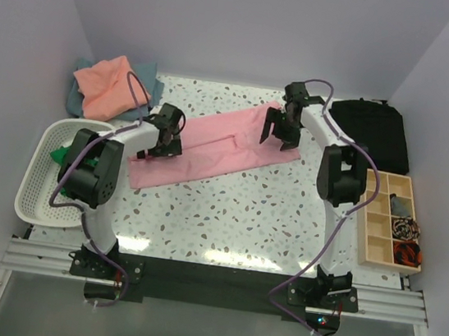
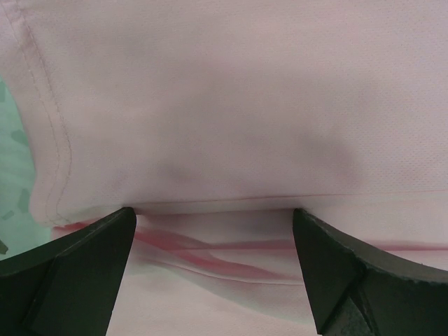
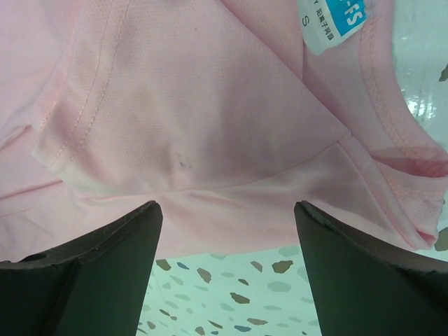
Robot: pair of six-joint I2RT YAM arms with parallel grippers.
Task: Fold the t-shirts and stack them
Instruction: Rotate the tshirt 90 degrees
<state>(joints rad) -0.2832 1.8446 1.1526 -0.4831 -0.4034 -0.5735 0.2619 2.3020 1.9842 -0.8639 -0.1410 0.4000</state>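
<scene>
Pink cotton fills both wrist views: the light pink t-shirt [image 1: 211,145] lies folded into a long band slanting across the speckled terrazzo tabletop [image 1: 268,215]. The left gripper [image 1: 159,149] stands at the band's near-left end, jaws spread wide, with flat cloth and a stitched hem between and ahead of them and nothing pinched. The right gripper [image 1: 279,136] is at the far-right end, jaws also wide and holding nothing. The shirt's edge runs between them and the neck label [image 3: 336,21] lies just ahead.

Beyond the left jaws, at the back corner, a salmon-orange t-shirt [image 1: 107,86] rests on a grey-blue t-shirt [image 1: 150,80]. Beside that arm, a white basket [image 1: 36,185] holds a bright green t-shirt [image 1: 63,151]. Outside the right jaws sit a black bag [image 1: 370,129] and a wooden compartment tray [image 1: 377,238]. Pale lavender walls [image 1: 252,22] enclose the table.
</scene>
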